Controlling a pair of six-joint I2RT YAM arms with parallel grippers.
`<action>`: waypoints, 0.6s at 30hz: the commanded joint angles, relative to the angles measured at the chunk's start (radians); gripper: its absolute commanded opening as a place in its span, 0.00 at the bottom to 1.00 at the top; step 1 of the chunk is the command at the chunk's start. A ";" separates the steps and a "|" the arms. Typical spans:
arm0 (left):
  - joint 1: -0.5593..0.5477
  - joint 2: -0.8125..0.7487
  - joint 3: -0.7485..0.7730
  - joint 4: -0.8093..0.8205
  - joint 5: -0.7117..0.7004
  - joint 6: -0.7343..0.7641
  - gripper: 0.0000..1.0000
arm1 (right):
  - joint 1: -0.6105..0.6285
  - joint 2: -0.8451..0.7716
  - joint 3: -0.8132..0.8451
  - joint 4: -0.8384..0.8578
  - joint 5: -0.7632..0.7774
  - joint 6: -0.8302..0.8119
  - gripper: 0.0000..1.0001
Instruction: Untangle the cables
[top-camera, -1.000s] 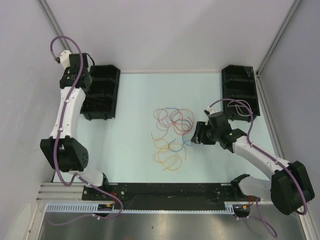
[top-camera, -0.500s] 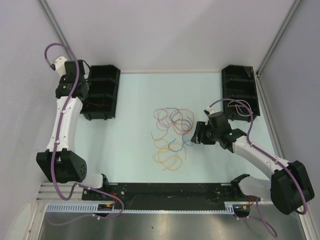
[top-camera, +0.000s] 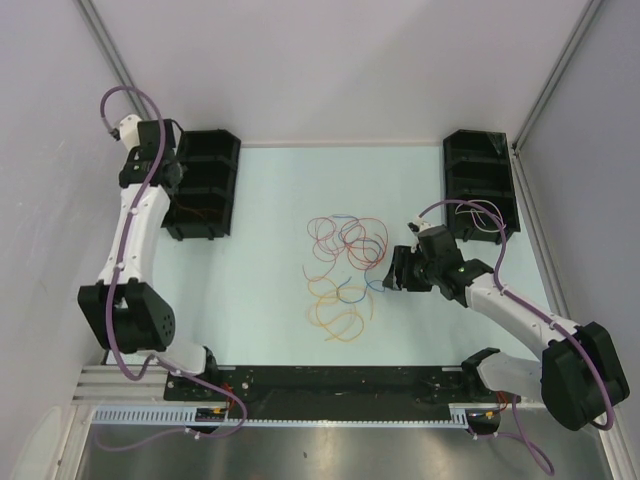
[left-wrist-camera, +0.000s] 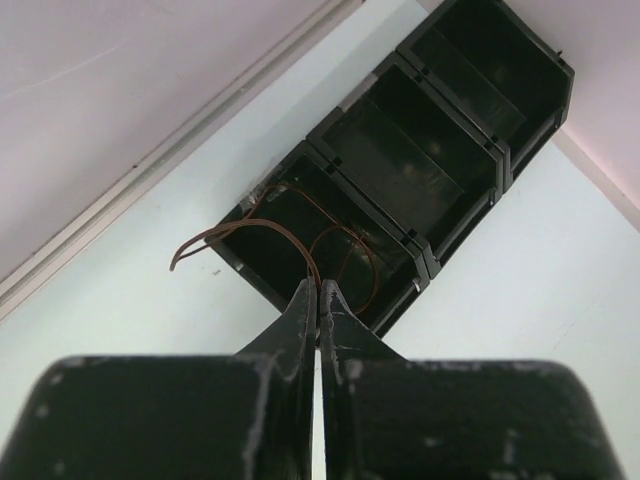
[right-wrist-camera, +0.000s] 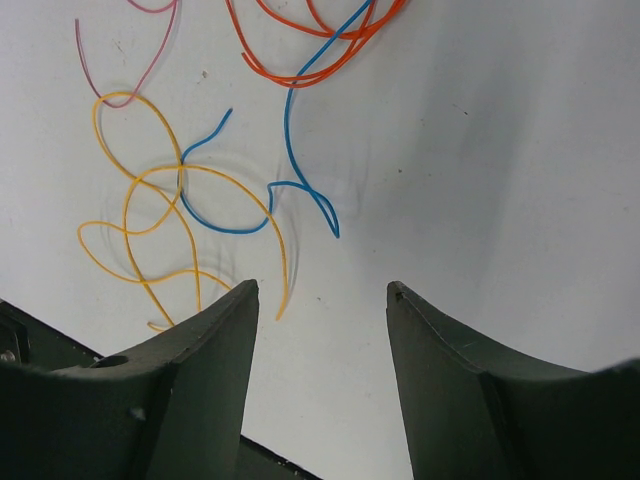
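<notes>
Step in hand: by judgement, putting the brown wire into the black bin with the left gripper. The blue wire's free end lies just ahead of the right gripper (right-wrist-camera: 322, 287).

Right jaws: spread wide, holding nothing, hovering low over bare table (right-wrist-camera: 500, 150).

Left jaws: on the left gripper (left-wrist-camera: 318, 290), pressed together above the end compartment of the black bin (left-wrist-camera: 440, 150). A brown wire (left-wrist-camera: 250, 224) arcs up to the tips and looks pinched there, though too thin for certainty. One end of it hangs out over the bin wall.

Cables (top-camera: 345, 270): a loose heap in mid-table, just left of the right gripper and well apart from the left arm.

Doing it well when the blue wire's turn comes: best to close on the blue free end alone, clear of the orange wire (right-wrist-camera: 150, 190). Then lift only a little and draw slowly away from the heap, so the blue strand slips out of the orange loop it crosses rather than dragging the loop along. Also worth watching where the blue runs up into the red wire (right-wrist-camera: 300, 75) bundle.

Materials and shapes: hair-thin, springy strands with smooth glossy insulation, lying in open curls. Table matte and pale. Bin hard, dark plastic with square compartments. Jaws dark, scuffed and tapering.
</notes>
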 joint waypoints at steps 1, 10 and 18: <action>0.008 0.058 0.064 0.052 0.048 -0.021 0.00 | -0.006 -0.022 -0.004 0.022 -0.013 -0.016 0.58; 0.014 0.186 0.105 0.090 0.061 -0.053 0.00 | -0.020 -0.017 -0.013 0.033 -0.018 -0.017 0.59; 0.073 0.252 -0.034 0.217 0.206 -0.122 0.00 | -0.026 -0.013 -0.017 0.036 -0.026 -0.019 0.58</action>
